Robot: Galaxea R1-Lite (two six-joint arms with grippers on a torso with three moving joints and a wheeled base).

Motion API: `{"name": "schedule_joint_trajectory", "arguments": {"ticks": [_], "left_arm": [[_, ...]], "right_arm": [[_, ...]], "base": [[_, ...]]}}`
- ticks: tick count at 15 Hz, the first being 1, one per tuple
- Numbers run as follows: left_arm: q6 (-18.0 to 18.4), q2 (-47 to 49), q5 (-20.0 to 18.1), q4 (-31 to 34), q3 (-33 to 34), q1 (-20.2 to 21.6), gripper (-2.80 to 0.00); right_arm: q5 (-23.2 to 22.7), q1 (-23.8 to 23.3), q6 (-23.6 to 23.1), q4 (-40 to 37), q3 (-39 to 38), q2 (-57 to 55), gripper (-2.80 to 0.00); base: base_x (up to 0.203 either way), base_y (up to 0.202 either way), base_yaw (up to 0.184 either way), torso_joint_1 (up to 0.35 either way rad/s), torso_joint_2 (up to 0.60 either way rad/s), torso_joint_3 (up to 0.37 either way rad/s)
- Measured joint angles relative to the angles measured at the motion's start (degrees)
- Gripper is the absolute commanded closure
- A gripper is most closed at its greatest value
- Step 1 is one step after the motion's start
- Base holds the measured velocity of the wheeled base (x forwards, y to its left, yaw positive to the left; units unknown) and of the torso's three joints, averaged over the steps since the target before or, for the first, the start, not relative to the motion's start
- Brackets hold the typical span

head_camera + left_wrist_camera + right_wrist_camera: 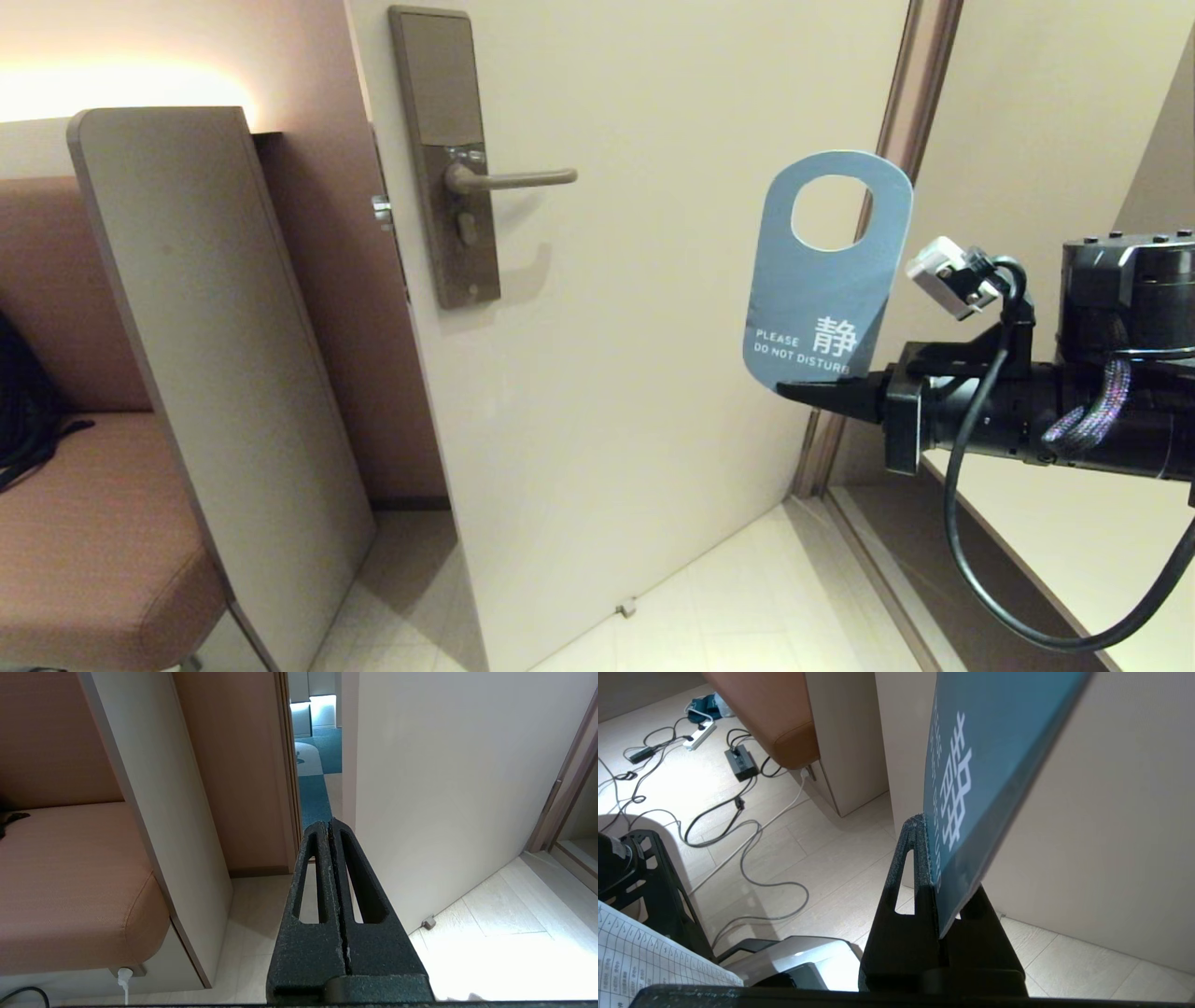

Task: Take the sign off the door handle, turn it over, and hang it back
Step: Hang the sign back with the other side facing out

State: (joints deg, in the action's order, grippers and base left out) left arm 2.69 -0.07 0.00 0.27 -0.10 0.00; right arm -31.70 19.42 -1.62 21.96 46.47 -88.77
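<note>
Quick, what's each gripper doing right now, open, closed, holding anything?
Left gripper: closed, holding nothing.
Right gripper: closed on the bottom edge of the sign, blue face toward the head camera, off the door handle.

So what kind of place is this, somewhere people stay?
Probably a hotel room entrance. The sign in the right gripper reads PLEASE DO NOT DISTURB, the door has a tall lock plate with a door handle, beside a cushioned bench.

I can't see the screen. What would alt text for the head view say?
The right gripper holds a blue DO NOT DISTURB sign upright by its bottom edge, away from the door. The door handle, to its left, is bare. A padded bench sits at far left.
</note>
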Motion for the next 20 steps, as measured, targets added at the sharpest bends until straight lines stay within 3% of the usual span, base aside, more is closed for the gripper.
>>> {"name": "schedule_joint_trajectory", "arguments": {"ticks": [10,20], "left_arm": [[0.00,-0.04,0.00,-0.02,0.00,0.00,0.00],[0.05,-0.04,0.00,0.00,0.00,0.00,0.00]], "right_arm": [[0.10,0.06,0.06,-0.01,4.15,-2.88,0.00],[2.28,0.84,-0.02,-0.05,17.16,-13.60,0.00]], "base": [[0.000,0.000,0.000,0.000,0.00,0.000],[0.000,0.000,0.000,0.000,0.00,0.000]]}}
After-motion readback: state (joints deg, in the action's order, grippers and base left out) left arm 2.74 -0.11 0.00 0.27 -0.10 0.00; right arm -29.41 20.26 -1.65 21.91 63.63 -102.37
